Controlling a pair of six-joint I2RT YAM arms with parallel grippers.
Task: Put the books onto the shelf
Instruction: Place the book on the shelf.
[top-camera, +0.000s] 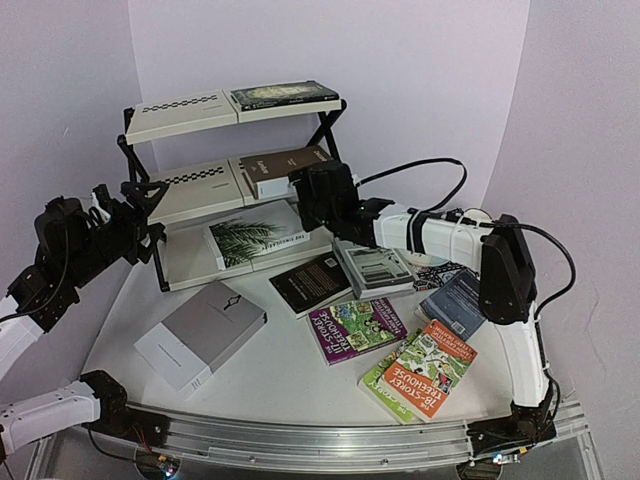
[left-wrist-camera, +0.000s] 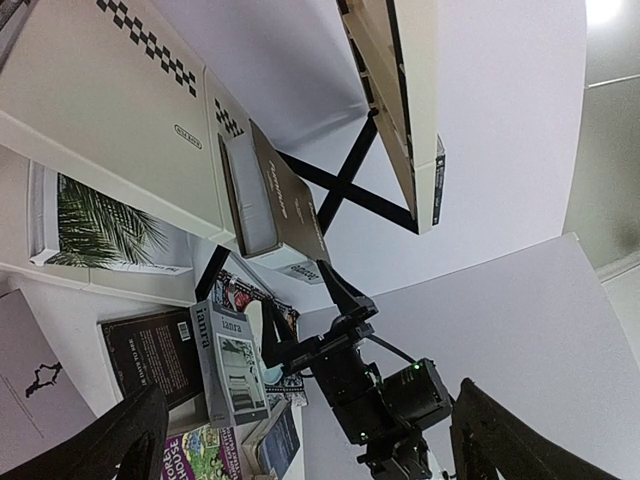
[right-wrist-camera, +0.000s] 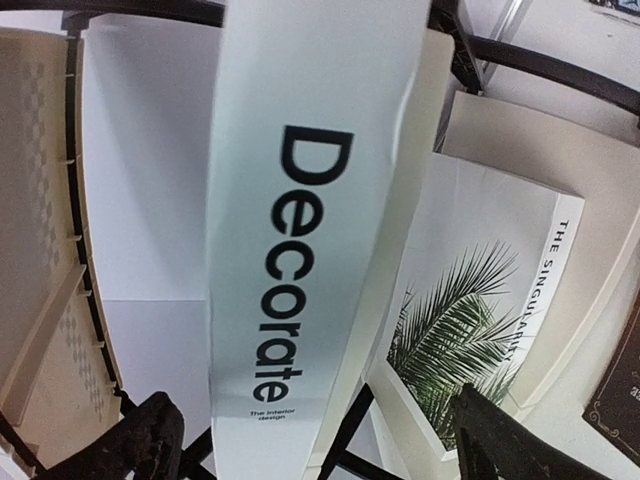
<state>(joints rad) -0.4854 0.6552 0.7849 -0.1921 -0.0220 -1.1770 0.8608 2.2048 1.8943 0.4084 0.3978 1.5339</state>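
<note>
The shelf (top-camera: 185, 110) stands at the back left. A dark book (top-camera: 285, 97) lies on its top board, the brown "Decorate" book (top-camera: 275, 165) on the middle board, and the palm-leaf book (top-camera: 245, 243) on the bottom board. My right gripper (top-camera: 300, 185) is open at the near end of "Decorate" (right-wrist-camera: 290, 250), its spine lying between and ahead of the spread fingers (right-wrist-camera: 150, 440). My left gripper (top-camera: 148, 215) hangs open and empty at the shelf's left end. On the table lie the grey book (top-camera: 200, 333), a black one (top-camera: 312, 283), "laura" (top-camera: 375, 268) and colourful paperbacks (top-camera: 356, 328).
A dark blue book (top-camera: 455, 303) and an orange paperback (top-camera: 425, 368) lie near the right arm's base. The right arm (left-wrist-camera: 370, 390) stretches across the table's middle toward the shelf. Walls close in behind and on both sides.
</note>
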